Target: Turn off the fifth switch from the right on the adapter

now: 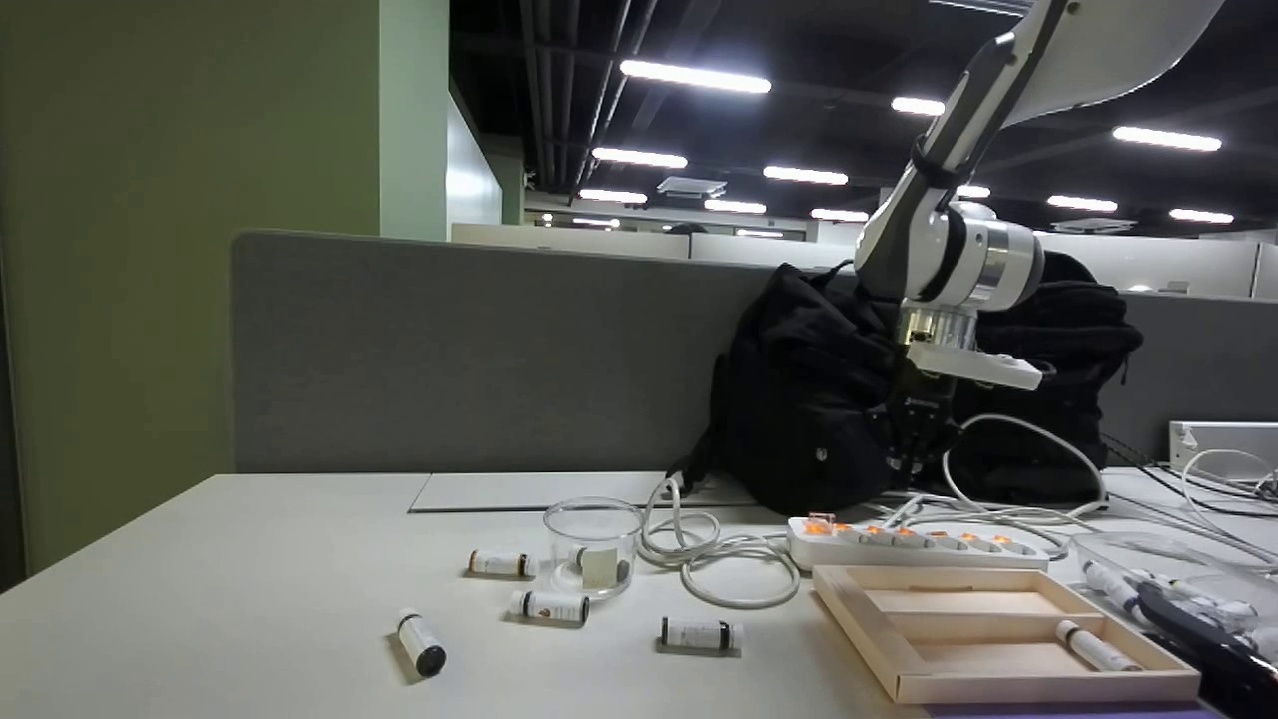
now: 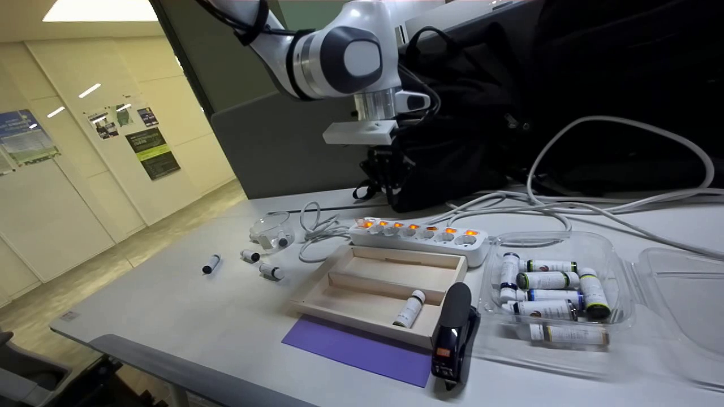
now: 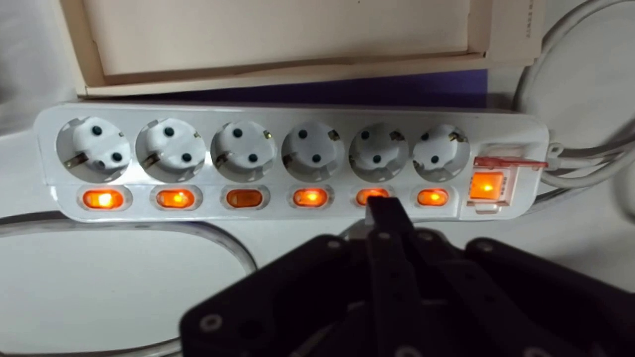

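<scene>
The adapter is a long white power strip, lying on the table in both exterior views (image 1: 919,555) (image 2: 418,244) and across the wrist view (image 3: 278,184). In the wrist view it has a row of oval orange switches under its sockets and a lit square switch (image 3: 487,186) at the right end. The third oval from the left (image 3: 244,198) is dark; the other ovals glow. My gripper (image 3: 389,210) is shut and empty. Its fingertips partly cover the second oval from the right (image 3: 372,194) there. In both exterior views the gripper (image 1: 907,474) (image 2: 390,195) hangs above the strip, apart from it.
A wooden tray (image 2: 339,314) with a vial sits beside the strip. White cables (image 2: 509,206) loop behind it. A clear box of vials (image 2: 492,305), a black stapler-like tool (image 2: 455,328), a clear cup (image 1: 594,514) and black backpacks (image 1: 799,399) stand nearby.
</scene>
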Controlling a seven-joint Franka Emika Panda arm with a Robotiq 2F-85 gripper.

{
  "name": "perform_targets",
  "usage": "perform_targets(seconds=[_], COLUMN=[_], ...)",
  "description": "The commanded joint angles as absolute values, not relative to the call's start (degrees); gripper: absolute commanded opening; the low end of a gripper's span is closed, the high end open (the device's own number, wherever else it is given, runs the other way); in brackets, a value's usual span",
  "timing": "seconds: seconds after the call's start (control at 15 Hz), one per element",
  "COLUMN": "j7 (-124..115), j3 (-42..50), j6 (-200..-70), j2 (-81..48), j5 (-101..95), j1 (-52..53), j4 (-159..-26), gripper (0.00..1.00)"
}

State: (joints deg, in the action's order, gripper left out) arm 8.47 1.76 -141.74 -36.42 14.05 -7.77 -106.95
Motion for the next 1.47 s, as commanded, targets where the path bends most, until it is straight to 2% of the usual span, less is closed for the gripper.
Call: perform_targets(seconds=[0.0,1.4], j7=[7.6,6.9], j3=[1.1,0.4], j6=[-142.2,-142.9], j2=[-39.0,-48.0], j5=[12.3,7.1], j1=[-8.6,-6.6], j4=[-104.0,-96.7], gripper=[0.0,0.0])
